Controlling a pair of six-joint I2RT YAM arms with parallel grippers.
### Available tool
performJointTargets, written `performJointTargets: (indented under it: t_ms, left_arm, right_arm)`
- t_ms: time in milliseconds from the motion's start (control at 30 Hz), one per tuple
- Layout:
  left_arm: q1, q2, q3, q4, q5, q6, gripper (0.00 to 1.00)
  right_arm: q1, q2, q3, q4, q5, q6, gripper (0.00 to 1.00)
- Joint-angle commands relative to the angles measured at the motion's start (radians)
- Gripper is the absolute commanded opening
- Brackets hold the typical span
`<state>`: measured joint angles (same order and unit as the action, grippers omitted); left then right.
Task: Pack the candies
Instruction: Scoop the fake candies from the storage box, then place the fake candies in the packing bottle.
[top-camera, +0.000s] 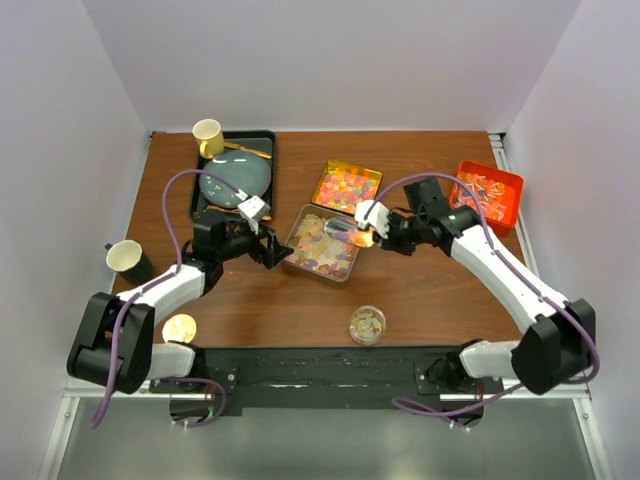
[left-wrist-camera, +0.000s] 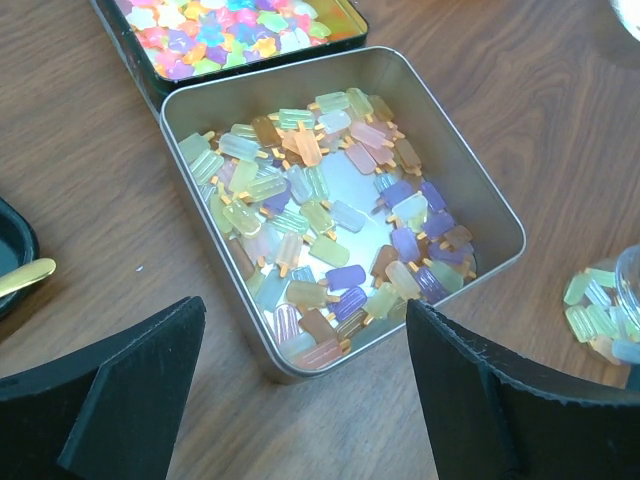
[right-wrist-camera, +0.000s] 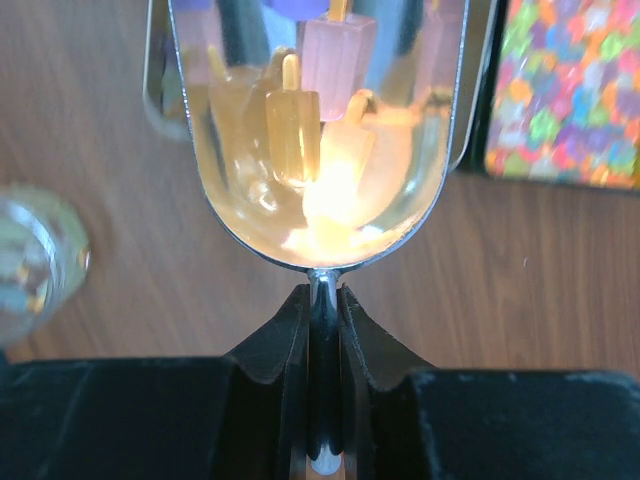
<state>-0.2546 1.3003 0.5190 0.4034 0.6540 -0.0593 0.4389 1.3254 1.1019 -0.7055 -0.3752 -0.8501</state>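
Pastel ice-lolly candies (left-wrist-camera: 330, 215) lie in an open silver tin (left-wrist-camera: 470, 165) at the table's middle (top-camera: 293, 237). My left gripper (left-wrist-camera: 305, 310) hangs open just before the tin's near corner, nothing between its fingers; in the top view the left gripper (top-camera: 270, 248) is at the tin's left side. My right gripper (right-wrist-camera: 322, 310) is shut on the handle of a metal scoop (right-wrist-camera: 320, 150). The scoop (top-camera: 345, 232) holds a few orange and pink candies above the tin's right edge. A small clear jar (top-camera: 367, 323) with some candies stands near the front.
Bright multicolour candies (top-camera: 346, 186) fill a yellow tin behind the silver one. A red tray (top-camera: 490, 171) of red-white sweets sits at the far right. A black tray (top-camera: 272, 170), a yellow cup (top-camera: 208, 133), a dark cup (top-camera: 127, 260) and a gold lid (top-camera: 180, 327) are on the left.
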Motion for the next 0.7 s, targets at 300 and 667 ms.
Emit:
performJointTargets:
  t_ms: [300, 667]
  left_arm:
    - [-0.029, 0.039, 0.067, 0.028, -0.145, -0.004, 0.85]
    - [-0.029, 0.056, 0.061, 0.049, -0.169, -0.004, 0.84]
  right_arm:
    - [-0.035, -0.16, 0.056, -0.525, 0.162, -0.527, 0.0]
    - [0.001, -0.187, 0.069, -0.649, 0.324, -0.731, 0.0]
